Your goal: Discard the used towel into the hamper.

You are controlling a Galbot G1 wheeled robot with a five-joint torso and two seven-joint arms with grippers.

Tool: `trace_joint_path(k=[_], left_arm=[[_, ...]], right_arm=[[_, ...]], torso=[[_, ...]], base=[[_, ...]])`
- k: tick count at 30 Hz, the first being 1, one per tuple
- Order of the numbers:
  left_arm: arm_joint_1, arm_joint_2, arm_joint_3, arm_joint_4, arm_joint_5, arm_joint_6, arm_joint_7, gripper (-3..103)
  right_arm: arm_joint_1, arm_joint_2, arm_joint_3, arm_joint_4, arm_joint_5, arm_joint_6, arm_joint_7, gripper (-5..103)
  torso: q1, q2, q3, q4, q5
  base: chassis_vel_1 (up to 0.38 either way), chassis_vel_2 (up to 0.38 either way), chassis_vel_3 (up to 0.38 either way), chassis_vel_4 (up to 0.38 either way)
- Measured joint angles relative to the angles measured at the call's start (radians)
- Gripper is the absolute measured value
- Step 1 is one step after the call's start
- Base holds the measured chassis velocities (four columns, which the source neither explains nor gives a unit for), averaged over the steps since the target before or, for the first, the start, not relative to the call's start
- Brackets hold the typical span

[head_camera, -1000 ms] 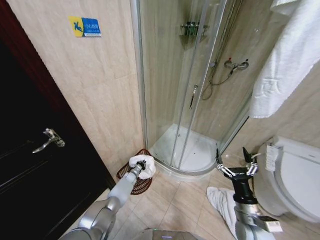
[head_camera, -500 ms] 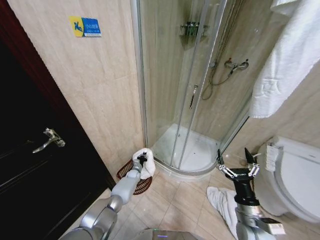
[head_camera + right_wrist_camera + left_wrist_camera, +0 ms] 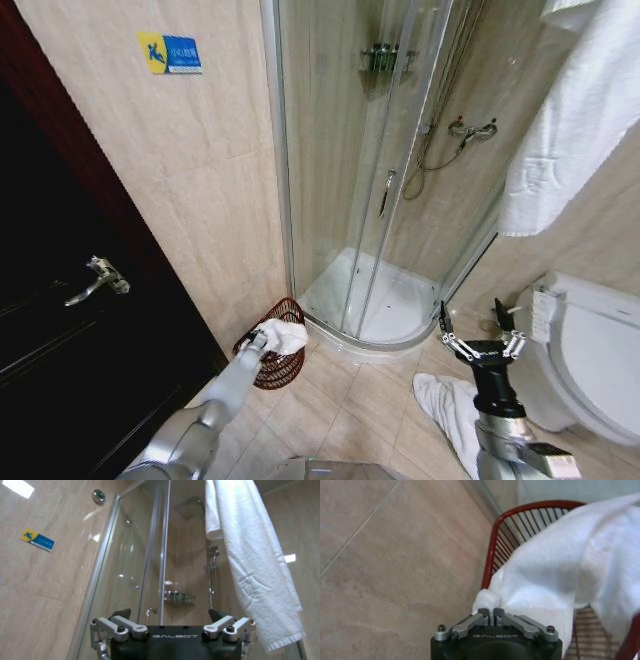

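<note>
Robot's left gripper (image 3: 491, 612) pinches a white used towel (image 3: 283, 335) over the hamper (image 3: 272, 367).

The red-brown wire hamper stands on the tiled floor just beside the glass shower cabin (image 3: 385, 190). The towel lies draped across the hamper's rim, a fold clamped between the closed fingers. On the far side of the shower from the hamper, the right gripper (image 3: 481, 325) points upward with fingers spread apart, near the toilet (image 3: 590, 350).

Head view high, downward; wrists close; shared: hamper (image 3: 272, 357), shower.

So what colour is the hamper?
Dark red wire hamper, clearest in the left wrist view.
</note>
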Motion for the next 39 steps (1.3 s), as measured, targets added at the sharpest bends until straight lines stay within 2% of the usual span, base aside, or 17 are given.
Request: trace_joint_path(k=[2,4,7,9,10,13,18,20,23,26,27,29,30,31,34,37,39], left_arm=[[0.004,0.002,0.003,-0.006,0.020,-0.013,0.010,3],[0.008,-0.003,0.011,-0.004,0.034,-0.080,0.050,3],[0.006,-0.018,0.018,0.001,-0.010,-0.132,0.086,3],[-0.009,-0.049,0.036,0.014,-0.191,-0.185,0.117,3],[-0.009,-0.049,0.036,0.014,-0.191,-0.185,0.117,3],[-0.039,-0.083,0.079,0.015,-0.474,-0.208,0.116,3],[-0.066,-0.091,0.098,0.014,-0.589,-0.202,0.070,3],[-0.064,-0.087,0.097,0.009,-0.571,-0.182,0.053,0],[-0.047,-0.070,0.093,-0.007,-0.486,-0.134,0.038,8],[-0.002,-0.036,0.077,-0.019,-0.256,-0.100,0.038,24],[-0.002,-0.036,0.077,-0.019,-0.256,-0.100,0.038,24],[0.022,-0.022,0.063,-0.020,-0.118,-0.097,0.060,34],[0.022,-0.022,0.063,-0.020,-0.118,-0.097,0.060,34],[0.039,-0.011,0.056,-0.023,-0.056,-0.108,0.077,40],[0.060,0.005,0.053,-0.038,-0.056,-0.138,0.102,45],[0.074,0.025,0.042,-0.056,-0.085,-0.227,0.137,61],[0.077,0.028,0.040,-0.063,-0.102,-0.244,0.140,67]], right_arm=[[0.000,0.000,-0.001,0.000,-0.001,0.001,-0.001,100],[-0.003,0.000,-0.004,0.000,-0.003,0.004,-0.004,100],[-0.008,0.000,-0.004,0.000,-0.004,0.007,-0.006,100],[-0.013,0.000,-0.001,0.000,-0.004,0.011,-0.006,100],[-0.013,0.000,-0.001,0.000,-0.004,0.011,-0.006,100],[-0.015,0.000,0.001,0.000,-0.004,0.014,-0.006,100],[-0.015,0.000,-0.001,0.001,-0.004,0.017,-0.006,100],[-0.016,0.000,-0.001,0.001,-0.004,0.018,-0.007,100],[-0.016,0.000,-0.002,0.002,-0.003,0.018,-0.007,100],[-0.019,0.000,-0.002,0.006,-0.001,0.019,-0.008,100],[-0.019,0.000,-0.002,0.006,-0.001,0.019,-0.008,100],[-0.021,0.000,-0.002,0.009,0.000,0.020,-0.008,100],[-0.021,0.000,-0.002,0.009,0.000,0.020,-0.008,100],[-0.023,0.000,-0.001,0.011,0.001,0.021,-0.008,100],[-0.025,0.000,0.001,0.012,0.004,0.022,-0.008,100],[-0.027,0.000,0.000,0.013,0.004,0.024,-0.009,100],[-0.026,0.000,-0.002,0.015,0.003,0.024,-0.009,100]], torso=[[0.000,0.000,0.000,-0.0002,0.0001],[0.000,0.000,0.000,-0.0003,0.0001],[0.000,0.000,0.000,-0.0004,0.0001],[0.000,0.000,0.000,-0.0004,0.0002],[0.000,0.000,0.000,-0.0004,0.0002],[0.000,0.000,0.000,-0.0012,0.0000],[0.000,0.000,0.000,-0.0006,0.0003],[0.000,0.000,0.000,-0.0004,0.0002],[0.000,0.000,0.000,-0.0006,0.0001],[0.000,0.000,0.000,-0.0002,0.0002],[0.000,0.000,0.000,-0.0002,0.0002],[0.000,0.000,0.000,0.0000,0.0000],[0.000,0.000,0.000,0.0000,0.0000],[0.000,0.000,0.000,-0.0004,0.0001],[0.000,0.000,0.000,-0.0002,-0.0001],[0.000,0.000,0.000,-0.0005,0.0002],[0.000,0.000,0.000,-0.0005,0.0001]], base=[[0.000,0.000,0.000,0.000],[0.000,0.000,0.000,0.000],[0.000,0.000,0.000,0.000],[0.000,0.000,0.000,0.000],[0.000,0.000,0.000,0.000],[0.000,0.000,0.000,0.000],[0.000,0.000,0.000,0.000],[0.000,0.000,0.000,0.000],[0.000,0.000,0.000,0.000],[0.000,0.000,0.000,0.000],[0.000,0.000,0.000,0.000],[0.000,0.000,0.000,0.000],[0.000,0.000,0.000,0.000],[0.000,0.000,0.000,0.000],[0.000,0.000,0.000,0.000],[0.000,0.000,0.000,0.000],[0.000,0.000,0.000,0.000]])
